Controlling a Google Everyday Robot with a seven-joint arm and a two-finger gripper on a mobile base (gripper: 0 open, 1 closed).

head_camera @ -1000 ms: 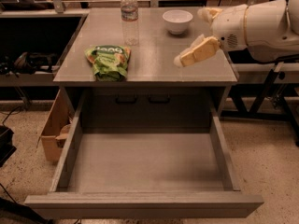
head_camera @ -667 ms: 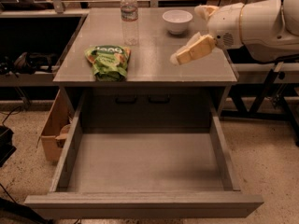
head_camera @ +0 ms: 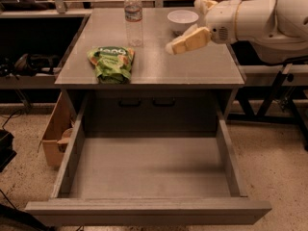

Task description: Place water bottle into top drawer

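Observation:
The water bottle (head_camera: 133,17) stands upright at the back left of the grey cabinet top (head_camera: 149,64); it is clear, with a white cap and a pale label. The top drawer (head_camera: 149,170) is pulled fully out below, and its flat grey floor is bare. My gripper (head_camera: 185,27) hovers over the right part of the cabinet top, to the right of the bottle and apart from it. It is open and holds nothing. One fingertip (head_camera: 179,44) points left and down; the other shows beside the white bowl (head_camera: 182,19).
A green snack bag (head_camera: 111,63) lies on the front left of the cabinet top. The white bowl sits at the back, right of the bottle. A cardboard box (head_camera: 54,134) stands on the floor left of the drawer. My white arm (head_camera: 262,18) fills the upper right.
My gripper has moved left across the cabinet top, closer to the bottle. The bottle, bowl, bag and drawer have not moved.

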